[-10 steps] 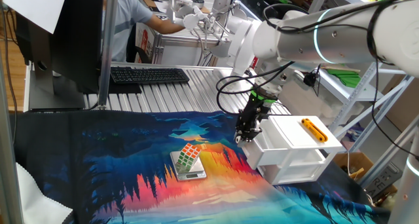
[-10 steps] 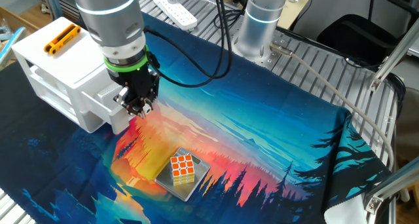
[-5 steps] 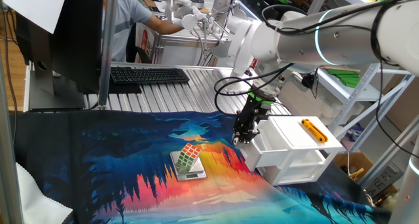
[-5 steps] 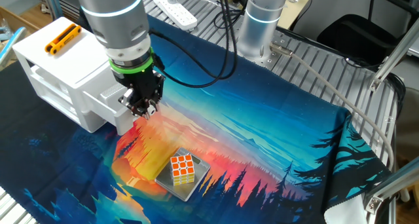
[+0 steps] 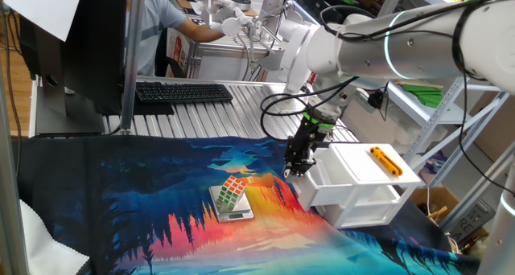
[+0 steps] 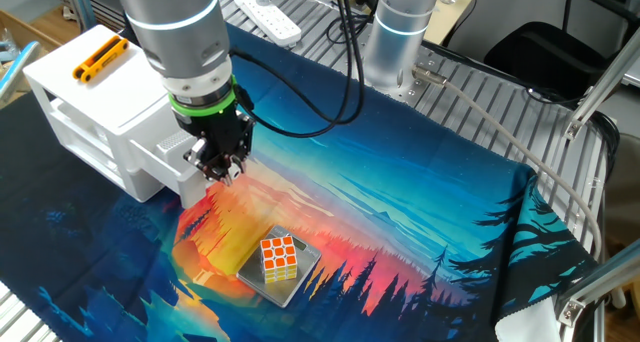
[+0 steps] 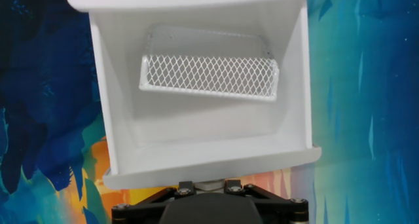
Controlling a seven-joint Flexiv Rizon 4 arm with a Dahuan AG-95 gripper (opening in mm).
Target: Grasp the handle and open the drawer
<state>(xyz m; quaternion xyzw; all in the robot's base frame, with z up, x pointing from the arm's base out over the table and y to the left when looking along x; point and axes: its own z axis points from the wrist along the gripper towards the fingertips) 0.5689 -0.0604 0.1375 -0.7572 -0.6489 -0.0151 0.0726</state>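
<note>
1. At cabinet's point(image 5: 366, 166) upper tier, drawer point(image 7: 203, 129) is sitting pulled out, w/ mesh piece point(image 7: 208, 75) lying inside.
2. Gripper point(image 6: 222, 169) is pinching handle at drawer front; knob itself hidden.

The gripper point(image 6: 222, 169) sits further toward the frame's centre than a second ago, and the drawer point(image 6: 165, 154) juts further out of the cabinet point(image 6: 85, 97).

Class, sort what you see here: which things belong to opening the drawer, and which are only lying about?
Belong to the job:
drawer
gripper, at the drawer front
white cabinet

Lying about:
puzzle cube
orange bar
keyboard
mesh basket inside the drawer
</note>
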